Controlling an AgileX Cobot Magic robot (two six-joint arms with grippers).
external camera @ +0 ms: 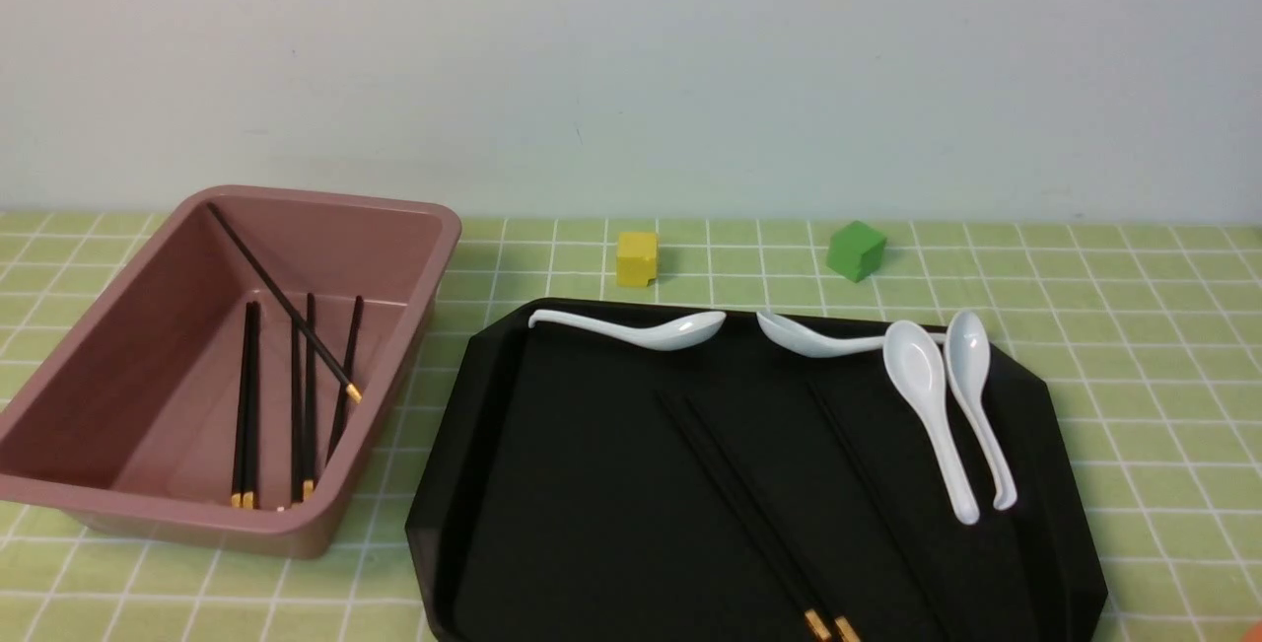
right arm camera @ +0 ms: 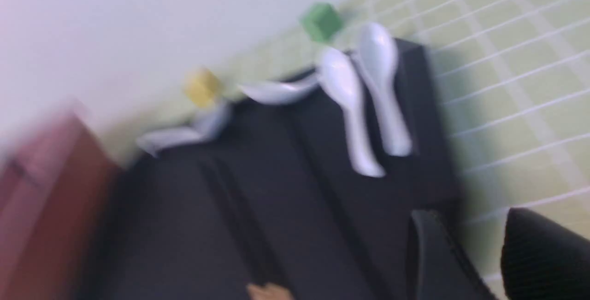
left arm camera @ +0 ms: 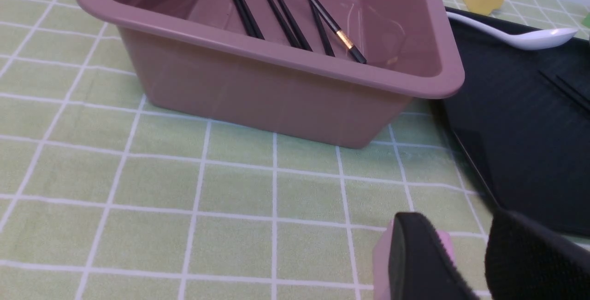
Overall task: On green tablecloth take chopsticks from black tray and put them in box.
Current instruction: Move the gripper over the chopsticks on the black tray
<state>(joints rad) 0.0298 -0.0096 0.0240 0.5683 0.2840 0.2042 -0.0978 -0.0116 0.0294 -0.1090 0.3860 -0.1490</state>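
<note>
The pink box (external camera: 325,196) stands at the left on the green tablecloth (external camera: 1134,326) and holds several black chopsticks (external camera: 308,395). The black tray (external camera: 592,484) carries a pair of chopsticks (external camera: 749,514) and a single one (external camera: 868,484). Neither gripper shows in the front view. My left gripper (left arm camera: 465,263) is open and empty, raised over the cloth in front of the box (left arm camera: 258,97) and the tray (left arm camera: 521,143). My right gripper (right arm camera: 484,254) is open and empty by the tray's (right arm camera: 184,226) right edge; that view is blurred.
Several white spoons lie on the tray's far side: one at the far left (external camera: 641,329), one in the far middle (external camera: 818,338), two side by side at the right (external camera: 927,405). A yellow cube (external camera: 637,258) and a green cube (external camera: 856,249) sit on the cloth behind the tray.
</note>
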